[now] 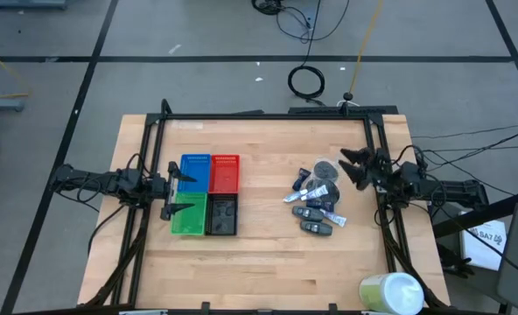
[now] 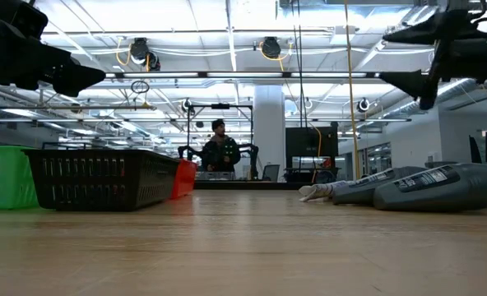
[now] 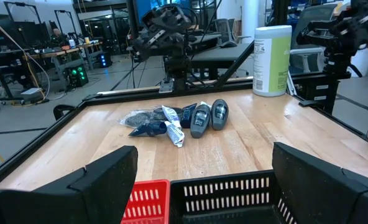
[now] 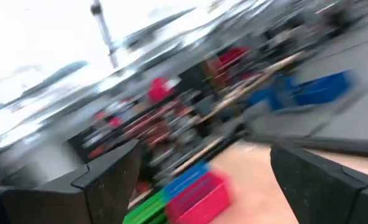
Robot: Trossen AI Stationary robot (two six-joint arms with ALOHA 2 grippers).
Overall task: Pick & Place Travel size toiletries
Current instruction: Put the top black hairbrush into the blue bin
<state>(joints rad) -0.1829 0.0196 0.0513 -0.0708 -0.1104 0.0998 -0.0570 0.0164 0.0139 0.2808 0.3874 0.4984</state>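
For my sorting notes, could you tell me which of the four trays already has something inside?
The black tray, beside the green tray; dark items lie in it, the others look empty.

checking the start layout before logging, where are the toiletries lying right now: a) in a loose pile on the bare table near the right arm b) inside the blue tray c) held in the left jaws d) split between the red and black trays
a: the toiletries lie in a loose pile on the bare table close to the right gripper, well apart from the blue tray.
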